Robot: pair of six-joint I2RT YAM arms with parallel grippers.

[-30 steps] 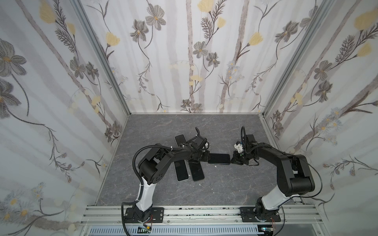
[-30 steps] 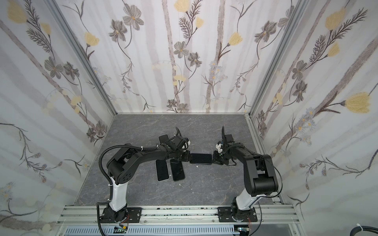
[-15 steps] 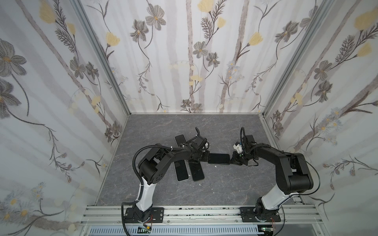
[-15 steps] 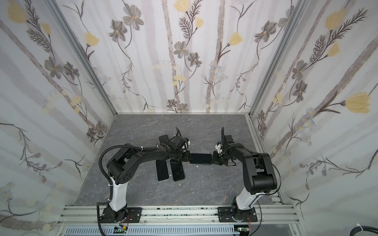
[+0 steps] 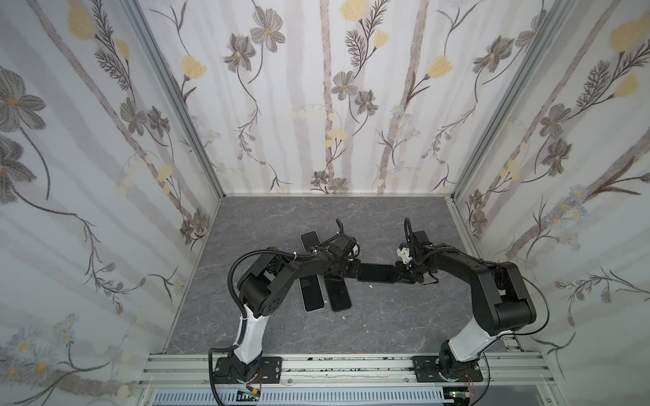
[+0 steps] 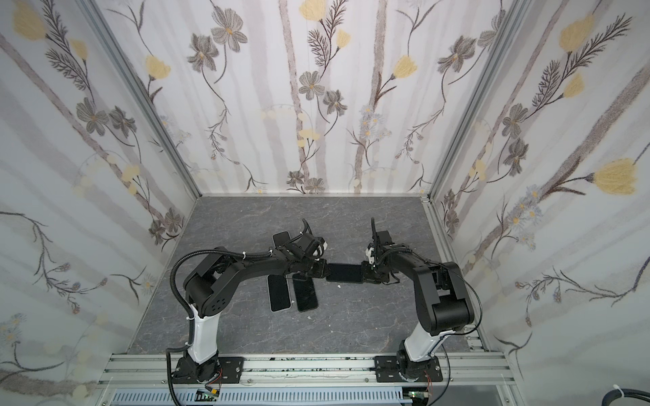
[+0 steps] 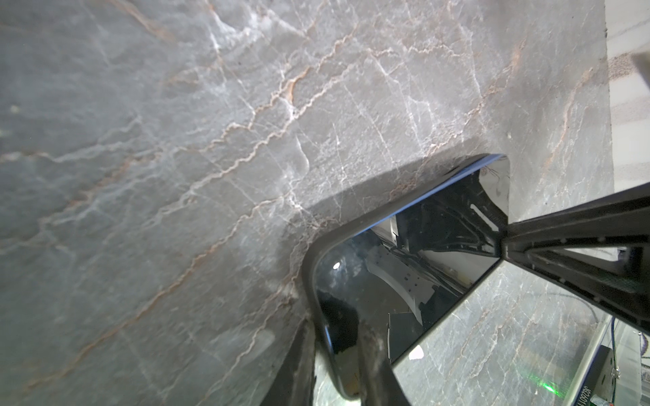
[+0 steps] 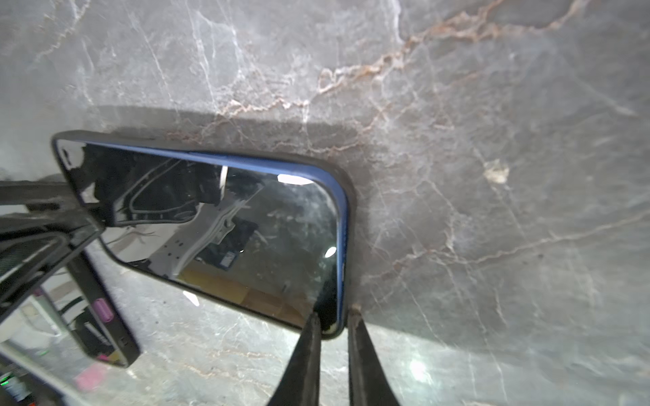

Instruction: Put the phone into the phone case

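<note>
The phone, a dark glossy slab, lies on the table in the black phone case. Its blue edge shows inside the case's lip along one long side. My left gripper is part open at a corner of one short end, one finger on either side of the case's edge. My right gripper pinches the opposite end at a corner, with its fingers on either side of the case's edge.
Two dark phones lie side by side on the grey marble table, under my left forearm. A third one lies behind that arm. Flowered walls close in three sides.
The right arm's elbow has shifted very slightly. The phone and the left gripper stay where they were; the right gripper has moved a little left and down to the phone's end.
</note>
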